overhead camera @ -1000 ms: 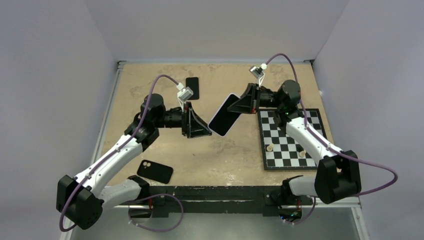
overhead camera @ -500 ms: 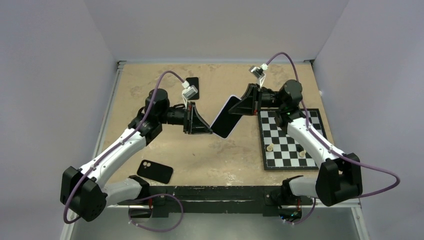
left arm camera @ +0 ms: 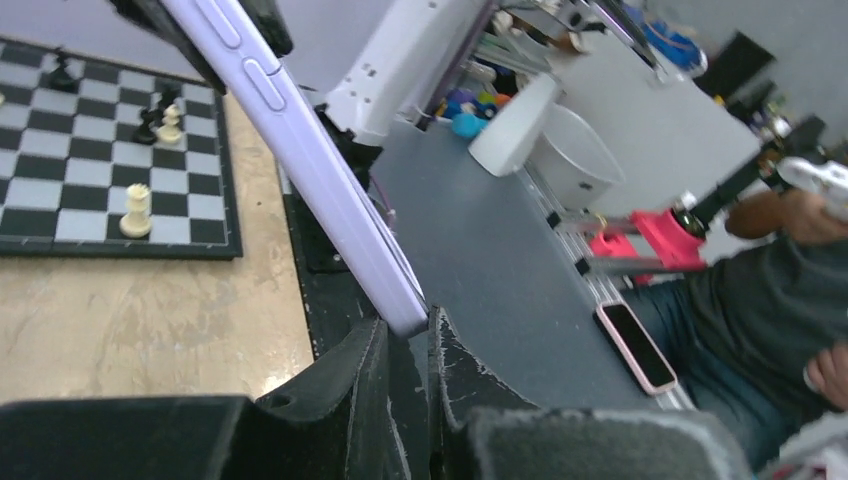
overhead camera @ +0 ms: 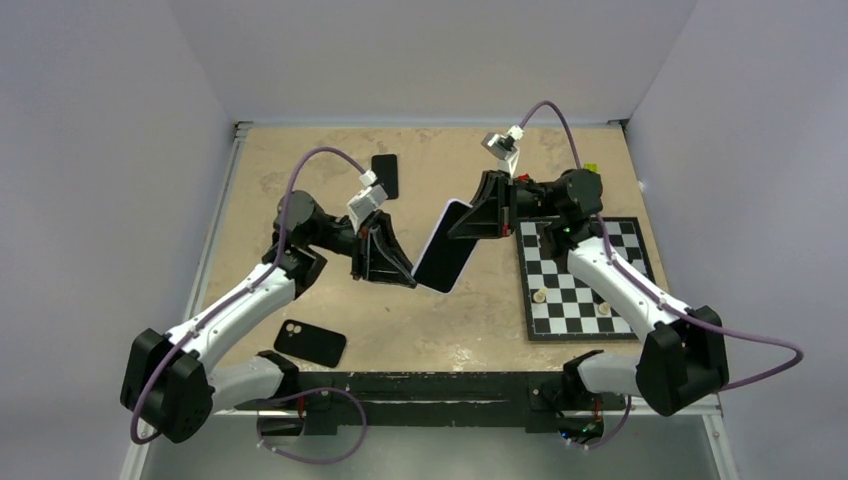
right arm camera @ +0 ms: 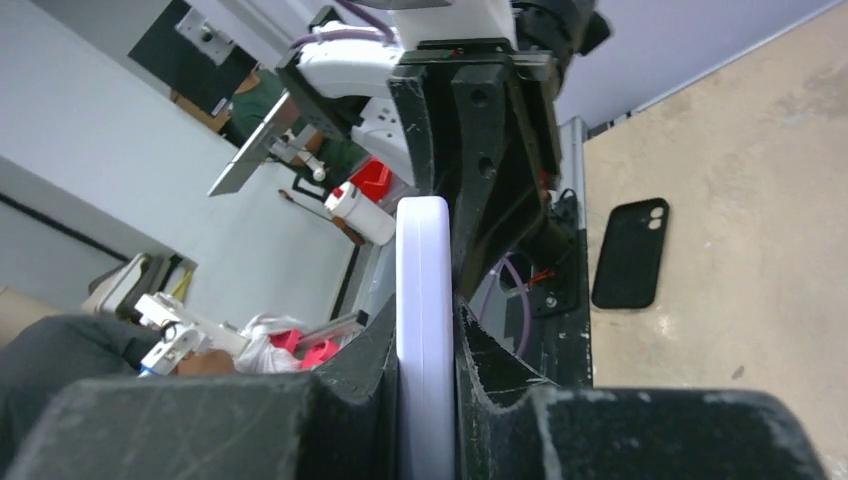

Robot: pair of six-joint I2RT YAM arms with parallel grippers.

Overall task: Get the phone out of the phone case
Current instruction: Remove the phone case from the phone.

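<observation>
The phone [overhead camera: 445, 252] hangs slanted between both arms: the right gripper [overhead camera: 461, 224] clamps its upper end, and the left gripper [overhead camera: 411, 280] pinches the phone case [left arm camera: 300, 130] at its lower corner.

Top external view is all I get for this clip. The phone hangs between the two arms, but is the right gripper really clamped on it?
Observer: Yes. The right wrist view shows the right gripper shut on the phone's thin edge, one finger against each face.
Operator: And the left gripper?
Observer: In the left wrist view the left gripper is nearly closed, its tips pinching the phone's lower corner.
Operator: Is the case off yet?
Observer: I cannot tell. That view shows side buttons along a pale lilac edge, with no visible split between case and phone.
</observation>
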